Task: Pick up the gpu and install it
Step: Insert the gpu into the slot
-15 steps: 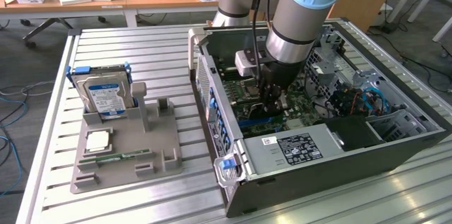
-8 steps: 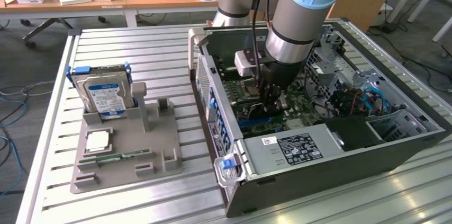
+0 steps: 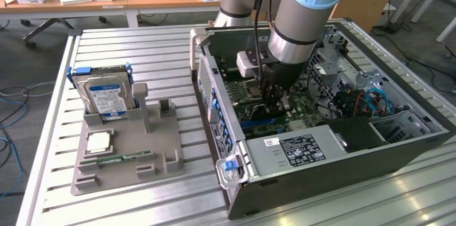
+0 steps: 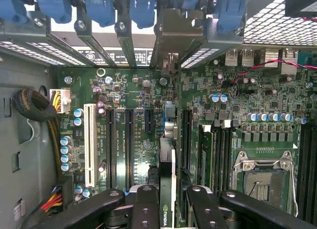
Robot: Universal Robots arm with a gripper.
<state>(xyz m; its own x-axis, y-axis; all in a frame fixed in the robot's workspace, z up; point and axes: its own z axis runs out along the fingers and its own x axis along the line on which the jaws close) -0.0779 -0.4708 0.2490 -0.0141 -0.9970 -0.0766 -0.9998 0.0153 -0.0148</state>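
The gpu (image 4: 167, 162) appears edge-on in the wrist view, a thin card with a black cooler bearing a green logo. Its silver end bracket (image 4: 171, 38) reaches up to the case's rear slot openings. My gripper (image 4: 168, 209) is shut on the card, with black fingers (image 4: 143, 204) on either side of it. The card stands upright over the green motherboard (image 4: 133, 90), in line with a slot beside the black expansion slots. In the exterior view my gripper (image 3: 274, 109) reaches down inside the open computer case (image 3: 213, 82), close to the motherboard.
A grey holder (image 3: 128, 146) on the slatted table carries a silver hard drive (image 3: 107, 95), a chip (image 3: 97, 143) and a narrow green memory stick (image 3: 117, 157). The power supply (image 3: 299, 148) and blue cables (image 3: 370, 100) crowd the case. A white slot (image 4: 89, 145) lies beside the black ones.
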